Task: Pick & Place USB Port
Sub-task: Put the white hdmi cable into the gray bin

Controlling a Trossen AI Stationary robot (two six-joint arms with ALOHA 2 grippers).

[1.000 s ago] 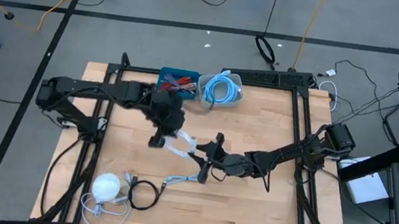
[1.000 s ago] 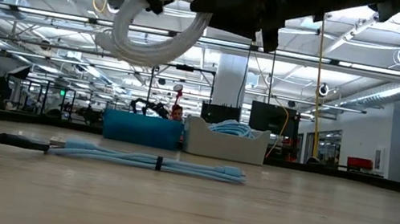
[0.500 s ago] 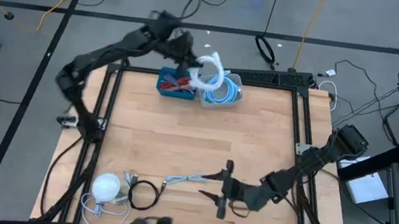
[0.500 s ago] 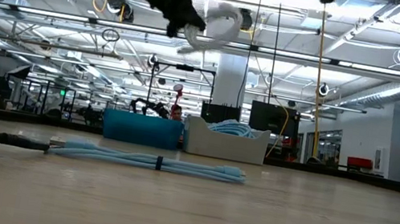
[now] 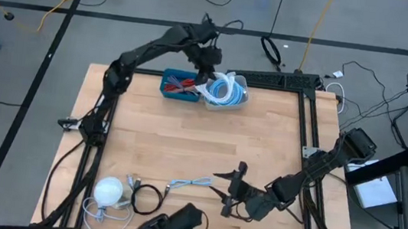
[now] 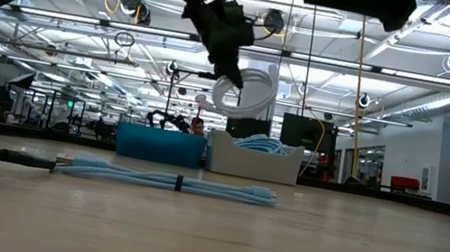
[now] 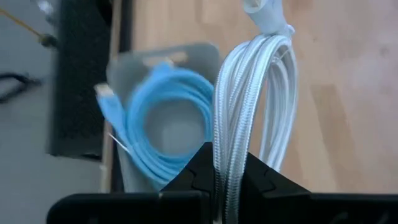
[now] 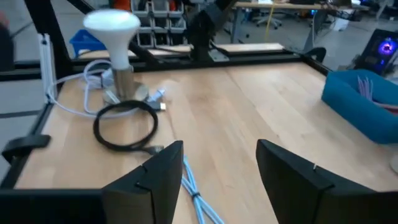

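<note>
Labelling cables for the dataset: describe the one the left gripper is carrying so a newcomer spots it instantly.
Start at the far edge of the wooden table, where a blue bin sits beside a pale bin of coiled blue cable. The left gripper hangs above that pale bin, shut on a coiled white braided cable. It is the only white coil and the only cable off the table; most others are blue, black or red.

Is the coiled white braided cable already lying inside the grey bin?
No, the white braided cable hangs pinched in the left gripper above the grey bin.
</note>
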